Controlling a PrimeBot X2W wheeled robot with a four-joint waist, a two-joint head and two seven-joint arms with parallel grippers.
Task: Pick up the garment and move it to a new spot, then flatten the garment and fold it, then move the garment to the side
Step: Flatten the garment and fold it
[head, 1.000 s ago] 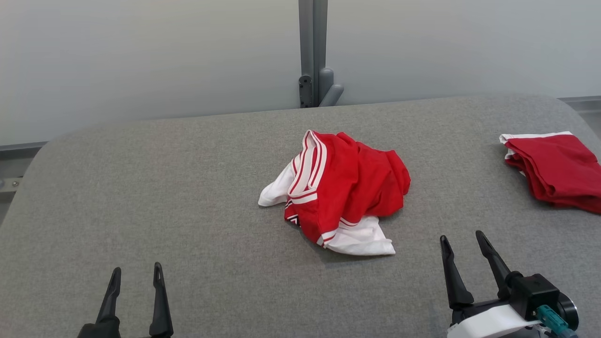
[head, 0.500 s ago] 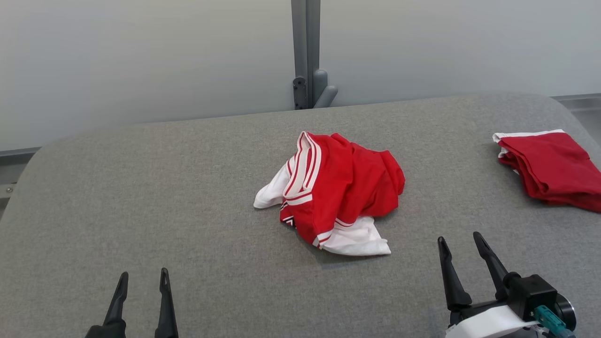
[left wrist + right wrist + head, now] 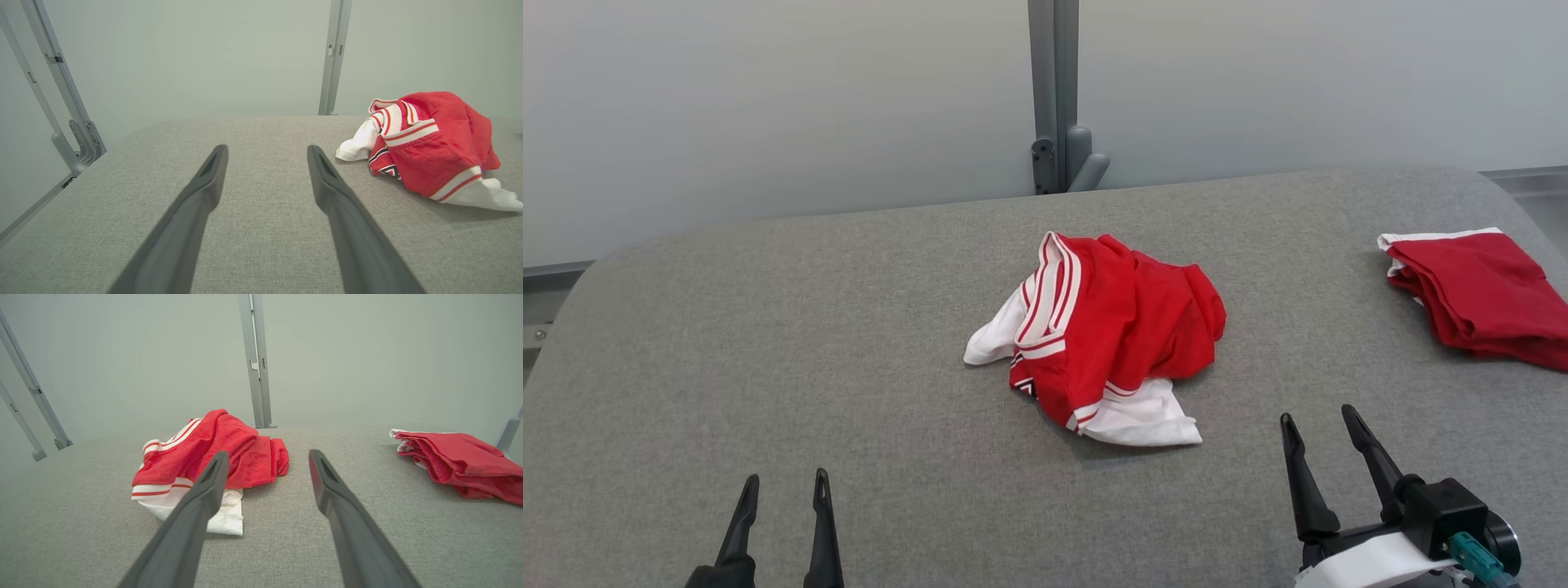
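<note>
Red garment [image 3: 1127,318] with white striped trim lies crumpled; left gripper [image 3: 786,475] and right gripper [image 3: 1316,412] both released.

Open table, two cloth lumps
Straight ahead of your left claw [image 3: 786,480] the grey table [image 3: 768,327] is bare. The crumpled garment [image 3: 1127,327] sits ahead and left of your right claw [image 3: 1317,416], and a folded red pile [image 3: 1478,302] lies ahead to its right.

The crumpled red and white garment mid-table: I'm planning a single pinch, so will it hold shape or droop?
Probably floppy: the crumpled red and white garment lies in soft folds, so it should droop and unfurl. Likely light, being thin cloth. Pushed, it would probably bunch rather than slide on the textured grey table.
</note>
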